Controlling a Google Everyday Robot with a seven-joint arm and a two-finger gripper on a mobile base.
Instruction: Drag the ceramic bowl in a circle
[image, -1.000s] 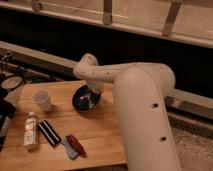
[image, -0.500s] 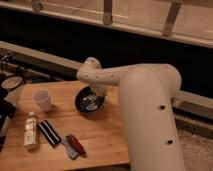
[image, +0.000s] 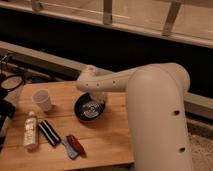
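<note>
The ceramic bowl (image: 89, 108) is dark, wide and shallow with pale swirls inside. It sits on the wooden table (image: 102, 140) near its far right part. My white arm reaches in from the right. My gripper (image: 99, 100) hangs down at the bowl's far right rim, touching or inside it. The arm's wrist hides most of the gripper.
A small white cup (image: 42, 99) stands left of the bowl. A white bottle (image: 30, 130), a black striped object (image: 48, 132) and a red-handled tool (image: 75, 144) lie at the front left. Dark gear (image: 10, 85) sits at the far left. A dark ledge runs behind the table.
The bowl and the gripper have moved together a little toward the front of the table and slightly right. The other objects have not moved.
</note>
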